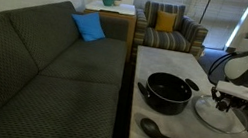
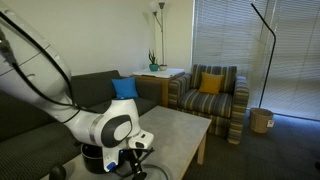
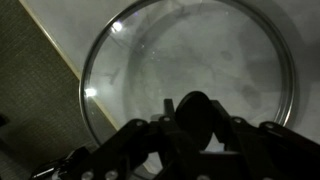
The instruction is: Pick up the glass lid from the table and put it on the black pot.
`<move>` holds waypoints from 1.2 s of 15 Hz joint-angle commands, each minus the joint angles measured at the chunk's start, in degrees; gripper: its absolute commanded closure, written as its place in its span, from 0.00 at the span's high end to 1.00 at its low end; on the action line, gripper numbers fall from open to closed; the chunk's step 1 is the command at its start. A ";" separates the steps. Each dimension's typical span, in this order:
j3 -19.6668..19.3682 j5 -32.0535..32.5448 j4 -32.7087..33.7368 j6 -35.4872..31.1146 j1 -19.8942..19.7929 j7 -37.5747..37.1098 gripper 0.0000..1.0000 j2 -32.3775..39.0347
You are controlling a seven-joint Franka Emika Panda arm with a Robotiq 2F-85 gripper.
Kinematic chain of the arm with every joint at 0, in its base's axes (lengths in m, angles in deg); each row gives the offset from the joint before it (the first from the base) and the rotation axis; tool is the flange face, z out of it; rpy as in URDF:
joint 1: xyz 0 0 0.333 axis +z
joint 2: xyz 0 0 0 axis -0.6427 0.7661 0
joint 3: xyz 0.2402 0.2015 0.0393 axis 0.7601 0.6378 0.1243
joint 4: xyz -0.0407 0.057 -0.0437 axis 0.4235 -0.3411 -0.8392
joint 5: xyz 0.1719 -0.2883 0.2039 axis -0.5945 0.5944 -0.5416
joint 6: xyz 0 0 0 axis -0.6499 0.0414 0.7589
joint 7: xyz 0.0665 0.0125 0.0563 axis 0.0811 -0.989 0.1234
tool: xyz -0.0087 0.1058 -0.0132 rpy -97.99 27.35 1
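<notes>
My pincer [image 1: 228, 102] hangs straight down over the middle of the round clear glass lid with a metal rim [image 3: 200, 50], which is now just above the long light grey stone-look table [image 1: 166, 61] by its long edge away from the sofa [image 1: 55, 58], because the centre knob looks the only grippable part. In the wrist view my pincer blurs into that knob, so I cannot tell whether it is closed on the knob and holds it. The wide shallow black pot [image 1: 168, 93] waits uncovered just beside, toward the sofa-side edge.
</notes>
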 commanded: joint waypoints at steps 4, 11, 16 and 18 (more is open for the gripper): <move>-7.42 1.20 -3.82 -0.91 6.50 -7.94 0.14 -2.60; -11.64 0.48 -15.60 -6.60 12.28 -10.93 0.14 -10.30; -10.42 1.37 -26.77 -9.11 14.15 -12.39 0.14 -19.79; -9.43 1.33 -30.15 -9.33 14.45 -12.40 0.14 -23.35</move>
